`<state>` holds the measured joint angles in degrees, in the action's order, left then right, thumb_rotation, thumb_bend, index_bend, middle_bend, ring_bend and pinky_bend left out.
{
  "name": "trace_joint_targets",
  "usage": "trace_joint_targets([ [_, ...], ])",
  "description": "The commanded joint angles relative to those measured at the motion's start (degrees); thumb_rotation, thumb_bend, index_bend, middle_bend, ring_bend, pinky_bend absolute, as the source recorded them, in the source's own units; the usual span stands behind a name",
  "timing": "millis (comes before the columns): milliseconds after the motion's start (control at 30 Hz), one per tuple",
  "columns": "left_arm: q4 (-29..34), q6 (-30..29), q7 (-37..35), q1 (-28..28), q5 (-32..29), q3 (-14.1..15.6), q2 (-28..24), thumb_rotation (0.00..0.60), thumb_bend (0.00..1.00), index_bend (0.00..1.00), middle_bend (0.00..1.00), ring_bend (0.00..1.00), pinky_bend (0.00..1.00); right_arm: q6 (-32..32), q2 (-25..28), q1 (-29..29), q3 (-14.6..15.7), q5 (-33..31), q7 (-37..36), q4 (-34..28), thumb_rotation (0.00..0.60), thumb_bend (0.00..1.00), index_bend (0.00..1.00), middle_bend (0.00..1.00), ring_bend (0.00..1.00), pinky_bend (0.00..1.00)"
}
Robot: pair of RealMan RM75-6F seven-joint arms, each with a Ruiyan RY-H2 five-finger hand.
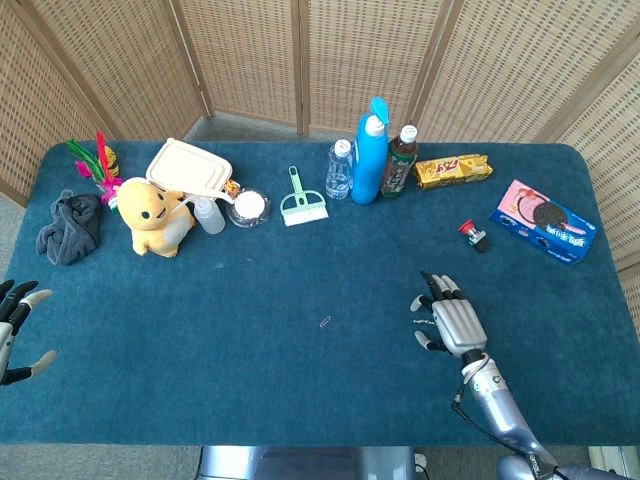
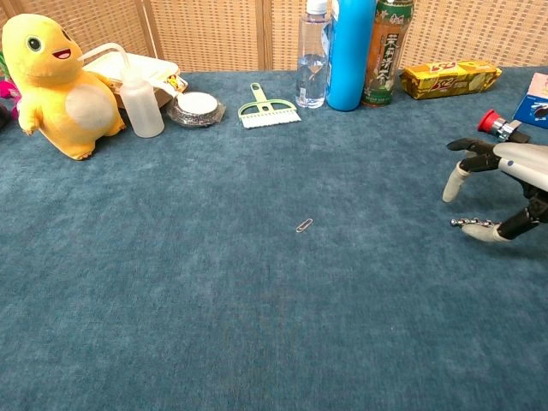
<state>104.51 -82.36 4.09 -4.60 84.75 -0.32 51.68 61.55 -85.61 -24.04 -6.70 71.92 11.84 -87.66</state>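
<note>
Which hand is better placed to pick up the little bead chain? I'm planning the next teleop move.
Right. The right hand is open directly over the bead chain, a fingertip at it. The left hand sits at the left table edge.

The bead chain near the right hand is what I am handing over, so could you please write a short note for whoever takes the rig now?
Right hand: open, fingers spread, hovering over the bead chain; in the chest view a fingertip is at the chain's right end, but contact is unclear.
Left hand: open, holding nothing, at the table's left edge, away from everything.
Paper clip: lies alone mid-table, to the left of the right hand.
Done: the right hand is positioned above the chain.
Left: the chain is flat on the cloth, not yet gripped or lifted.
</note>
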Motion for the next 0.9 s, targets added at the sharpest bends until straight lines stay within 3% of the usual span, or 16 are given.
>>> trace_joint_targets([
  [33,0.02,-0.05,-0.07,0.03,0.04,0.01,-0.05,0.600,0.34,0.17,0.12,0.00,0.13,-0.13,-0.25,-0.15,0.02,-0.20,0.25,0.24,0.600,0.34,0.40,0.00,0.00,0.00],
  [900,0.20,0.28,-0.04,0.02,0.12,0.13,-0.07,0.600,0.34,0.17,0.12,0.00,0.12,-0.49,-0.59,-0.29,0.26,-1.15,-1.61,3.67,0.600,0.36,0.46,0.00,0.00,0.00],
])
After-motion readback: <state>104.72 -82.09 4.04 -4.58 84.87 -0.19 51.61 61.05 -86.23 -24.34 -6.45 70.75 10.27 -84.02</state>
